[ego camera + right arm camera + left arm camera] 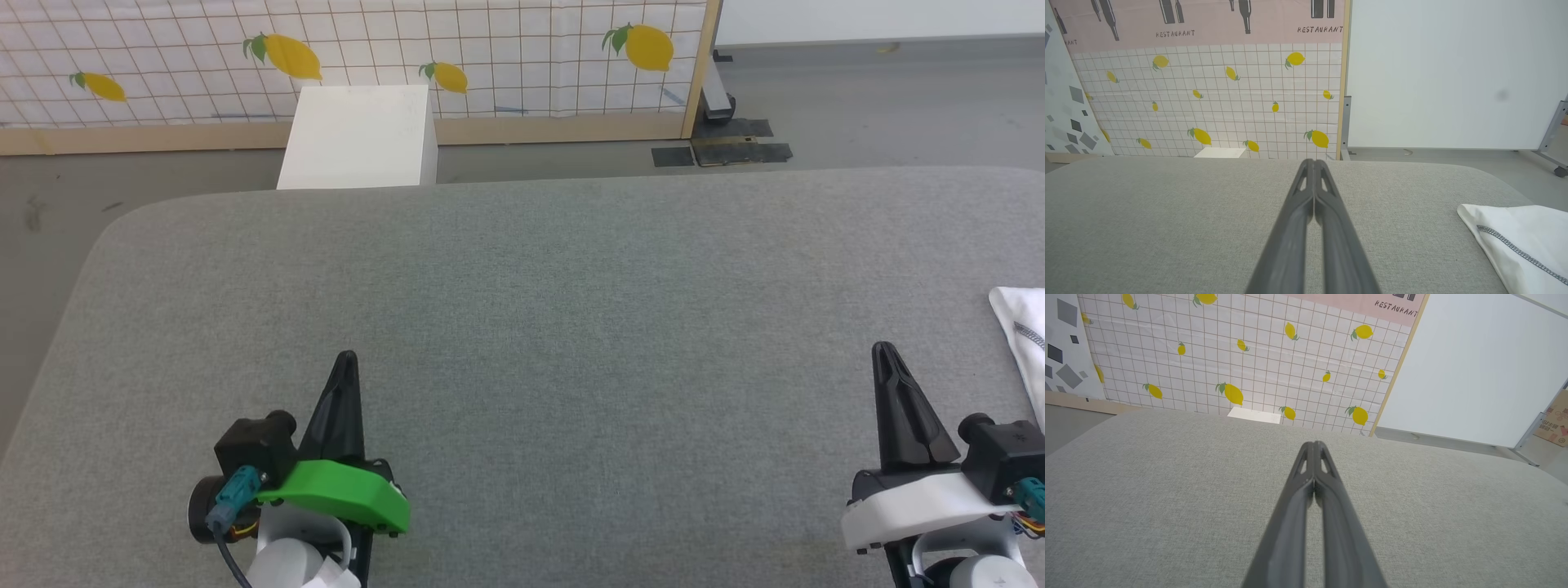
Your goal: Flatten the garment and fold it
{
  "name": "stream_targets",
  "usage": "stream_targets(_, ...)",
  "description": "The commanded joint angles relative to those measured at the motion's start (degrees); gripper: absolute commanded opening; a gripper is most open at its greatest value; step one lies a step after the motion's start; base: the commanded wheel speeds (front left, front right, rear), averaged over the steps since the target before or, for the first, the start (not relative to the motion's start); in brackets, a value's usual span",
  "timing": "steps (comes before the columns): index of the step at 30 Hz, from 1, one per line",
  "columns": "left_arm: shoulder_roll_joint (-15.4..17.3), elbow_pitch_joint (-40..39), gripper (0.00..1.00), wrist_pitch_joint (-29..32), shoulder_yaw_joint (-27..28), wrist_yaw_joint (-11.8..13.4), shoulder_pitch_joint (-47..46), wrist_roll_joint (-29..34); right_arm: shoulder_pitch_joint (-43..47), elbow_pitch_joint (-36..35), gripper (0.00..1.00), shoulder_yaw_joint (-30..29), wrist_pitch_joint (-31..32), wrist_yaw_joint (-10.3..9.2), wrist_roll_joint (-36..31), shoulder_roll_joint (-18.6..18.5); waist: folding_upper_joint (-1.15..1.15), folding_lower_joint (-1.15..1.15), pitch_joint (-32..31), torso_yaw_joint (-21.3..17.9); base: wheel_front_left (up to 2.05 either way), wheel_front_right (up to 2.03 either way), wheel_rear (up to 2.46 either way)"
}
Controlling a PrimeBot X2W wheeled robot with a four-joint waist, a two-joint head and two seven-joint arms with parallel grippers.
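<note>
I see bright, even light, soft shadows, no glare, sharp head view, wide-angle bending in my wrist views

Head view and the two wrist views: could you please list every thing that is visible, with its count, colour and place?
table: one, grey fabric top, in front of the robot.
garment: one, white with a dark grey stitched seam, lying at the table's right edge.
box: one, white, on the floor behind the table's far edge.
lemon panel: one, white grid with yellow lemons, wood frame, behind the box.
floor mats: a few, dark, by the panel's right foot.
left gripper: one, dark fingers, green cover, shut, over the table, lower left.
right gripper: one, dark fingers, white cover, shut, lower right.
</note>
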Motion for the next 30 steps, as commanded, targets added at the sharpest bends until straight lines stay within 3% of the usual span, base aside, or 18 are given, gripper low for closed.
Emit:
stream_targets(1, 0.0, -0.1, 0.00, 0.1, 0.1, 0.0, 0.1, 0.2, 0.0, 0.0, 0.00, 0.1, 0.1, 0.00, 0.0, 0.0, 0.00, 0.00, 0.0, 0.0, 0.00, 0.00, 0.00)
stream_targets(30, 0.0, -2.9, 0.00, 3.5, 1.5, 0.2, 1.5, 4.1, -0.2, -0.1, 0.00, 1.5, 2.2, -0.02, -0.8, 0.1, 0.00, 0.00, -0.3, 0.1, 0.00, 0.00, 0.00)
